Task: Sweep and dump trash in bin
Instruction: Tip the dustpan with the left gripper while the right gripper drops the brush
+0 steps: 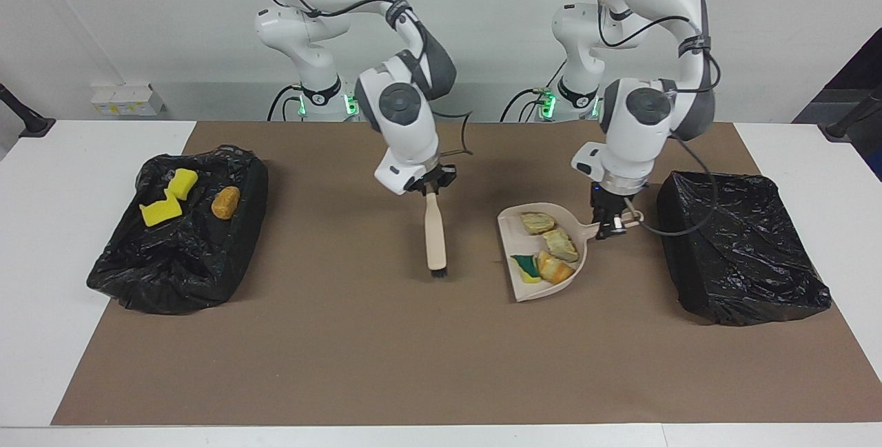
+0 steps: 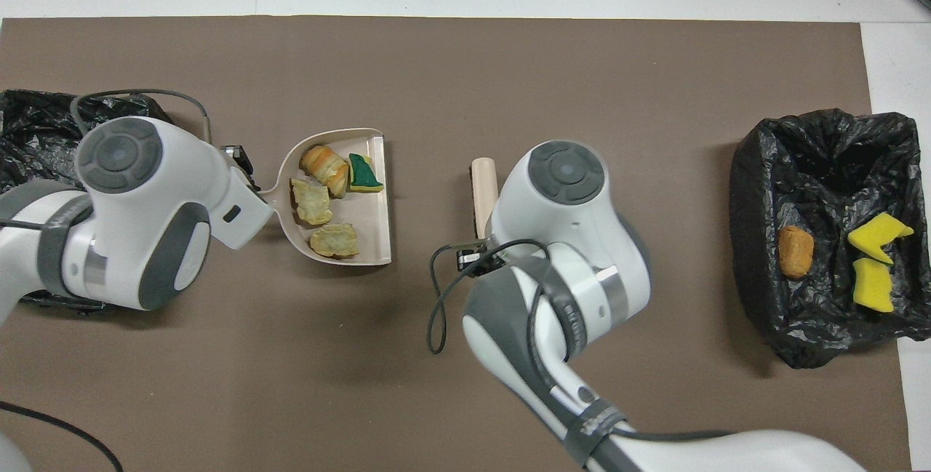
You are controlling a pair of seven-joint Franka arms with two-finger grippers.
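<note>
From overhead, both arms' white housings hide the hands, and the bin (image 2: 44,123) at the left arm's end is partly covered. The other bin (image 1: 179,240), at the right arm's end, holds three scraps (image 1: 169,199). The left hand (image 1: 612,225) is closed on the dustpan (image 1: 544,254) handle, four scraps (image 1: 548,251) in the pan; the right hand (image 1: 431,189) grips the brush (image 1: 435,233), bristles down over the surface (image 1: 344,337).
</note>
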